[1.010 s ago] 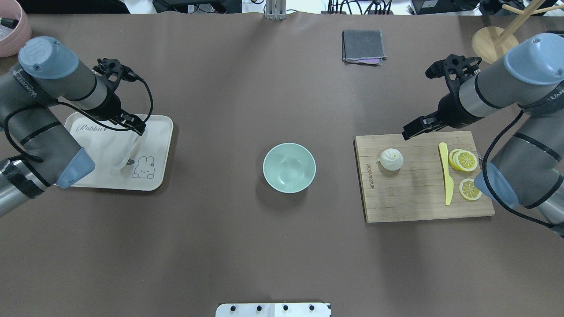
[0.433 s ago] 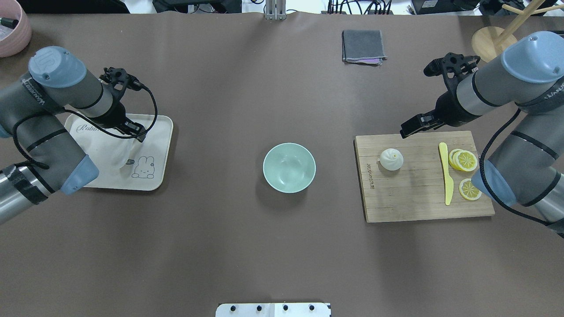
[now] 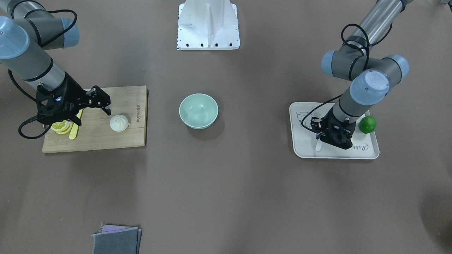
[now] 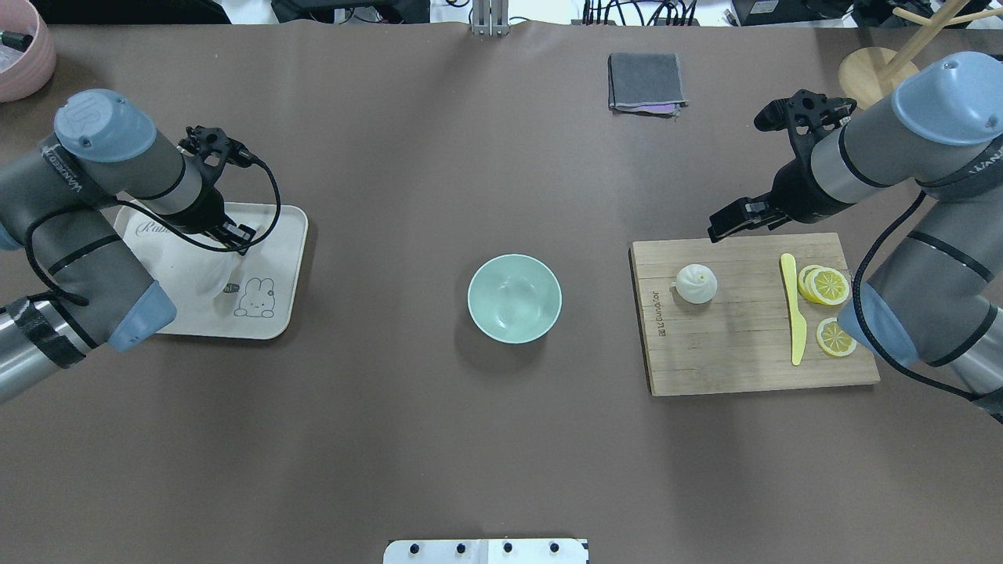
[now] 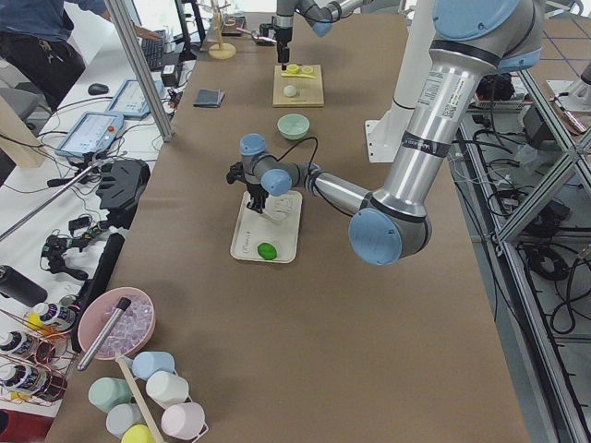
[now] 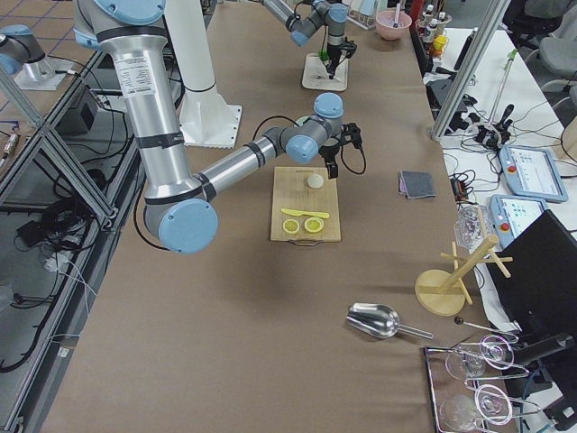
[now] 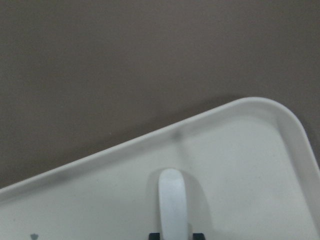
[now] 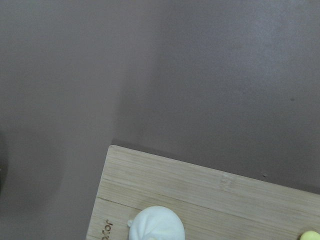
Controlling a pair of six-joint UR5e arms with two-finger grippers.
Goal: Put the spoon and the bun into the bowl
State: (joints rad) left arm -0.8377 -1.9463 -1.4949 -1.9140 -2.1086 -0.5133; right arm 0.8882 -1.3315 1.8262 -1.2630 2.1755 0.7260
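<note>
The white spoon [image 7: 173, 200] lies on the cream tray [image 4: 274, 313] at the left; its handle also shows in the front view [image 3: 318, 144]. My left gripper [image 4: 241, 235] is down on the tray, and its fingertips are closing on both sides of the spoon's handle, not yet pressing it. The white pleated bun [image 4: 696, 283] sits on the wooden cutting board [image 4: 736, 352] at the right. My right gripper [image 4: 725, 223] is open and empty, above the board's far edge, just beyond the bun. The mint-green bowl [image 4: 514, 298] stands empty mid-table.
A green lime [image 3: 367, 124] sits on the tray beside the left wrist. A yellow knife [image 4: 795, 313] and lemon slices [image 4: 827, 286] lie on the board. A grey cloth [image 4: 646, 82], a wooden stand [image 4: 878, 70] and a pink bowl [image 4: 19, 47] are at the far edge.
My left gripper came down onto the tray and closed in on the spoon's handle. My right gripper drifted slightly left and farther from the robot's base. Bun and bowl have not moved.
</note>
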